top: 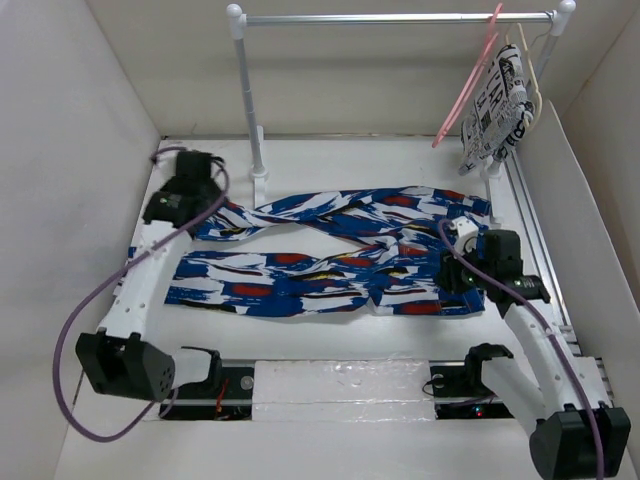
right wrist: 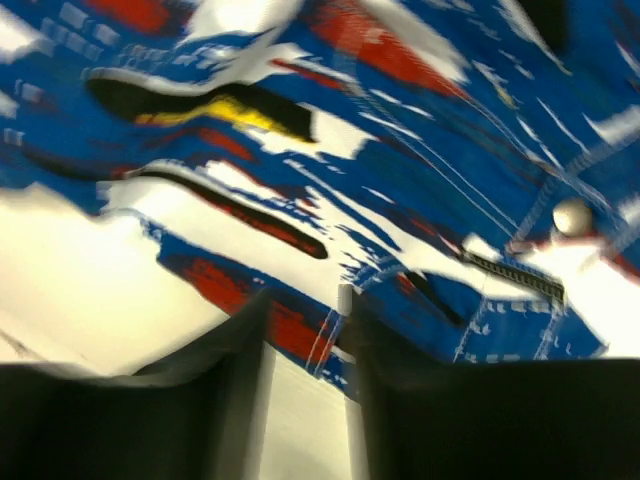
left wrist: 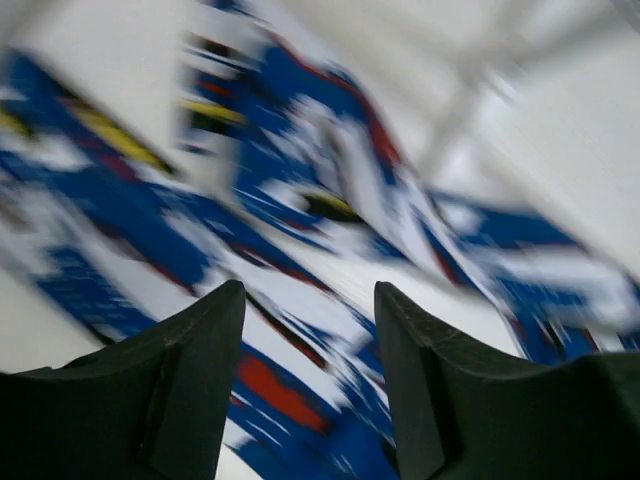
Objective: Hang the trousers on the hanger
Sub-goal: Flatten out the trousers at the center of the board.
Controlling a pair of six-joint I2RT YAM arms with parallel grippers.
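The blue splashed trousers (top: 330, 255) lie spread flat across the table, legs to the left, waist to the right. The pink hanger (top: 468, 80) hangs on the rail at the back right. My left gripper (top: 190, 170) is open and empty over the upper leg's end; its wrist view shows blurred trouser cloth (left wrist: 300, 230) under the spread jaws. My right gripper (top: 455, 272) is closing over the waist end; its wrist view shows the waistband with zip and button (right wrist: 520, 270) just past the fingertips (right wrist: 350, 310).
A white garment with black print (top: 500, 100) hangs on a cream hanger at the rail's right end. The white rail stand (top: 252, 110) rises behind the trousers. White walls close in left, right and back.
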